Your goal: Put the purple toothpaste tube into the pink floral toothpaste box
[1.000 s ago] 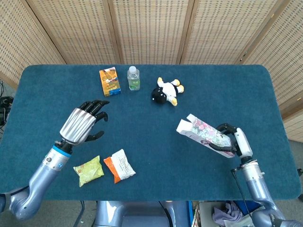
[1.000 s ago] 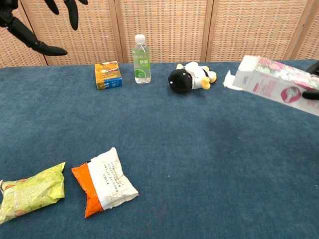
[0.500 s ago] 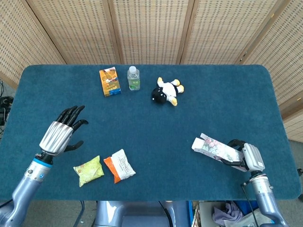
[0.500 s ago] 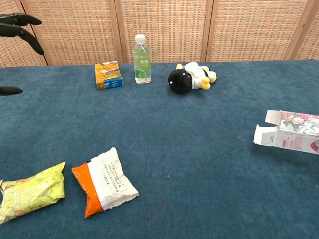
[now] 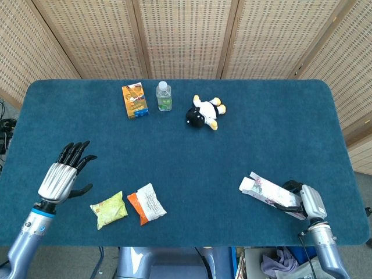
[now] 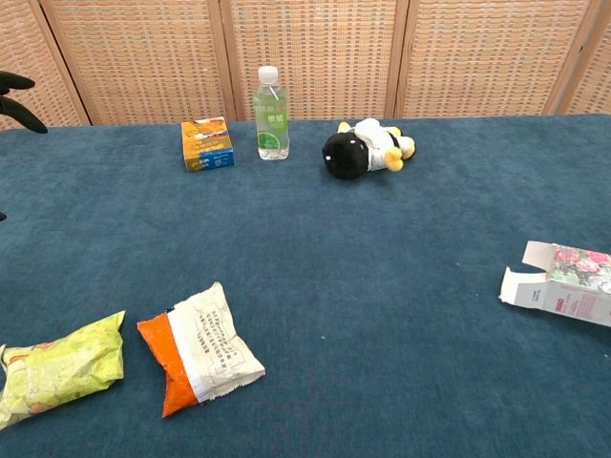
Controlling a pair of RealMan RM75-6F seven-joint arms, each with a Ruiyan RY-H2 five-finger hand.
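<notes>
The pink floral toothpaste box lies on the blue table at the front right, its open flap end pointing left. In the chest view the box shows at the right edge with its flaps spread. My right hand holds the box's right end, dark fingers curled over it. My left hand hovers over the table's front left, fingers apart and holding nothing; only its fingertips show in the chest view. No purple toothpaste tube shows in either view.
At the back stand a small orange carton, a water bottle and a black-and-white plush toy. A green snack pack and an orange-white packet lie near the front edge, right of my left hand.
My right hand has brought the box down and toward the front right, where it now lies flat. My left hand has pulled back to the left and front.
</notes>
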